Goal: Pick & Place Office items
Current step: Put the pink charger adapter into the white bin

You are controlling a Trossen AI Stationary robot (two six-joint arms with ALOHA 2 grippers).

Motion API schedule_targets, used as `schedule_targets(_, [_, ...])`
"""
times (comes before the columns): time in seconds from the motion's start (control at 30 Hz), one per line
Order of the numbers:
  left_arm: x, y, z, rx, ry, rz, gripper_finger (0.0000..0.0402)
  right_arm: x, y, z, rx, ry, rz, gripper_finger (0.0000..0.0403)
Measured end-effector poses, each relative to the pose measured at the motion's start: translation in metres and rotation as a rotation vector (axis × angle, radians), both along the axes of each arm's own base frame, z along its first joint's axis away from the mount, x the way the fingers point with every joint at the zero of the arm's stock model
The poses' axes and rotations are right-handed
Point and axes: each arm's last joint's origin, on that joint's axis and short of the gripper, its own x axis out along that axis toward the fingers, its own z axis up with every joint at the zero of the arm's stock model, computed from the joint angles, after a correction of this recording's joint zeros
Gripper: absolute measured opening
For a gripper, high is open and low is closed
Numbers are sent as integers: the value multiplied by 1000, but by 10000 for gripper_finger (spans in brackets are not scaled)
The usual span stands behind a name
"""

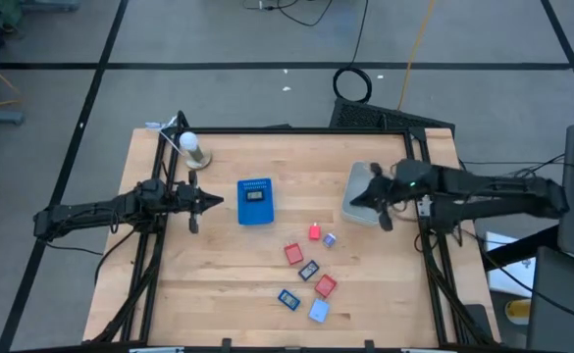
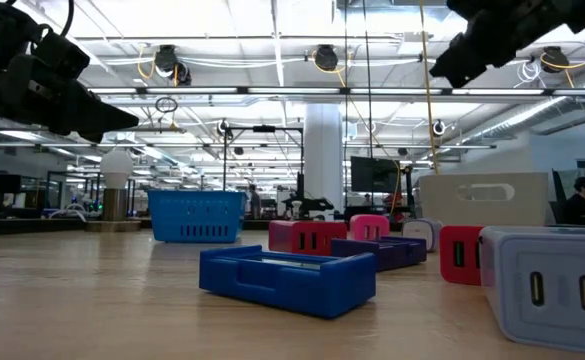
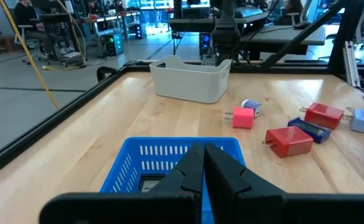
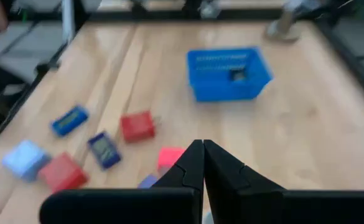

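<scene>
Several small office items lie scattered on the wooden table right of centre, toward its near edge: a pink one point(image 1: 314, 232), two red ones point(image 1: 293, 254) point(image 1: 326, 286), a dark blue one point(image 1: 309, 270), a blue one point(image 1: 288, 299) and a light blue one point(image 1: 318, 311). A blue tray point(image 1: 256, 200) stands at mid-table. My left gripper point(image 1: 218, 202) is shut just left of it, pointing level at it point(image 3: 203, 168). My right gripper point(image 1: 353, 204) is shut and raised over the grey bin point(image 1: 365, 193), slanting down toward the items point(image 4: 201, 165).
A white bulb-shaped object on a stand point(image 1: 190, 147) sits at the far left of the table. Dark frame rails point(image 1: 434, 255) run along both side edges. Bare wood lies between the blue tray and the bin, and left of the items.
</scene>
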Motion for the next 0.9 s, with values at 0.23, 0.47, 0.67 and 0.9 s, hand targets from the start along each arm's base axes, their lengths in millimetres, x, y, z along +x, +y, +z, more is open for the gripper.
schedule_targets(0.23, [0, 0, 0, 29, 3, -2, 17, 31, 24, -22, -56, 138, 39, 0])
schedule_targets(0.47, [0, 0, 0, 19, 2, 3, 17, 67, 41, -38, -85, 292, -12, 63])
schedule_targets(0.67, [0, 0, 0, 15, 4, 14, 17, 103, 48, -43, -71, 374, -109, 175])
schedule_targets(0.9, [0, 0, 0, -3, 2, 16, 17, 125, 51, -62, -77, 372, -103, 257])
